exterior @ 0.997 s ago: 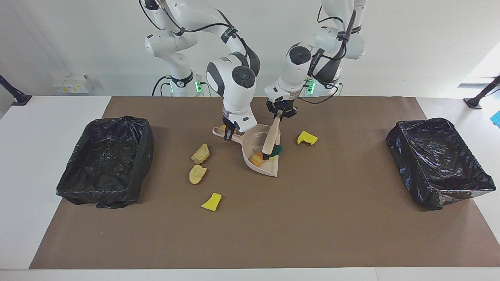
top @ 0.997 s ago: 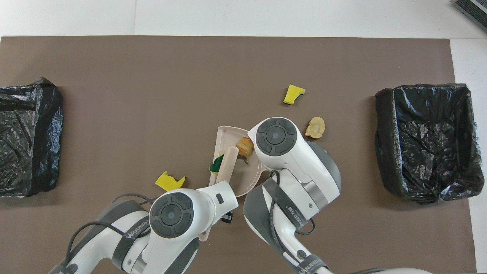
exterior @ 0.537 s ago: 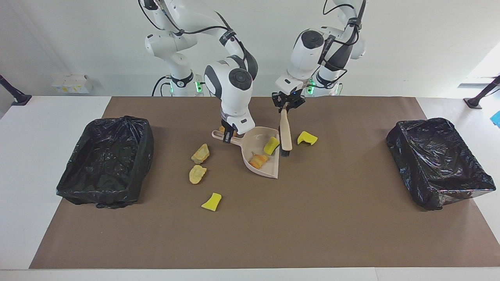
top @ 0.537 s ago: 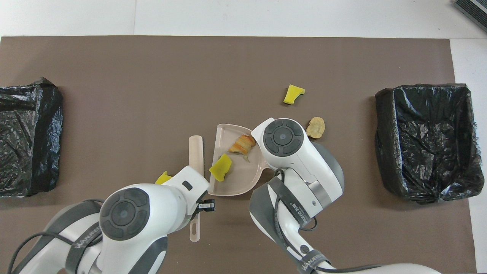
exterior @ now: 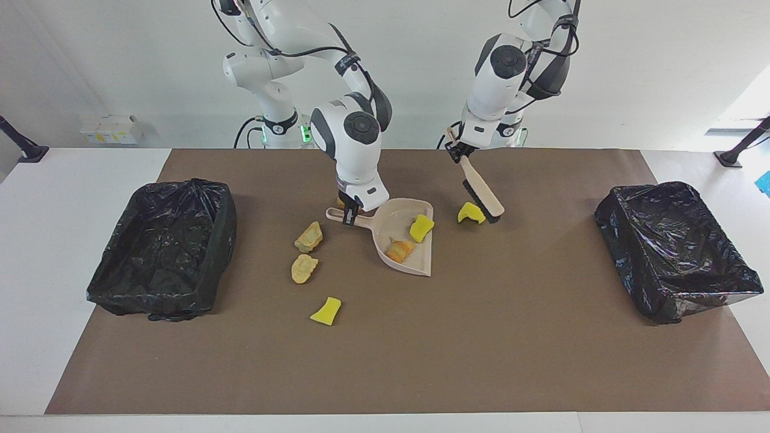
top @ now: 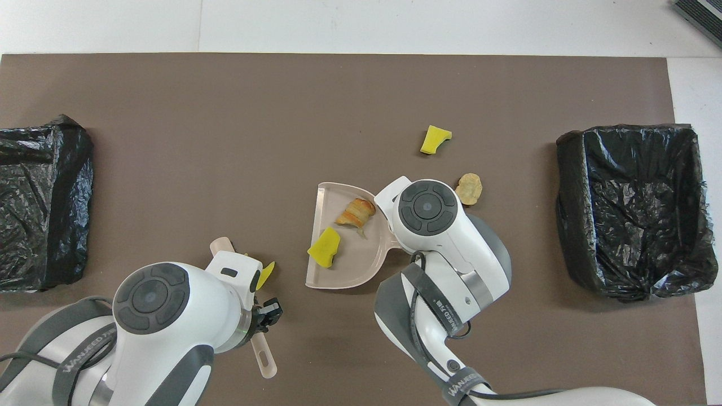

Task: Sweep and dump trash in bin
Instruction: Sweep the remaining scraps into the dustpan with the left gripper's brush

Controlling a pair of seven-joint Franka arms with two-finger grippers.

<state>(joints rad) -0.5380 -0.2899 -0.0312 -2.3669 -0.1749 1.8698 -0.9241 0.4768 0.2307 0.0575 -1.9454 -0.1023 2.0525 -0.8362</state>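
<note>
Two scraps (exterior: 410,239) in the dustpan (exterior: 421,264) gripped by the right gripper (exterior: 348,211), brush (exterior: 481,192) clenched in the left gripper (exterior: 455,150) beside a yellow chunk (exterior: 468,213), three more pieces (exterior: 307,252) loose on the mat toward the right arm's end, both bins (exterior: 162,252) untouched, nothing dumped yet.

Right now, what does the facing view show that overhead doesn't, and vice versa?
Facing only: the right gripper clamped on the dustpan handle, the tan lump nearer the robots, and the brush bristles by the loose yellow chunk.
Overhead only: the hanging hole in the brush handle's end.
Both: the left gripper holding the brush, and the sponge chunk and orange lump in the dustpan.
</note>
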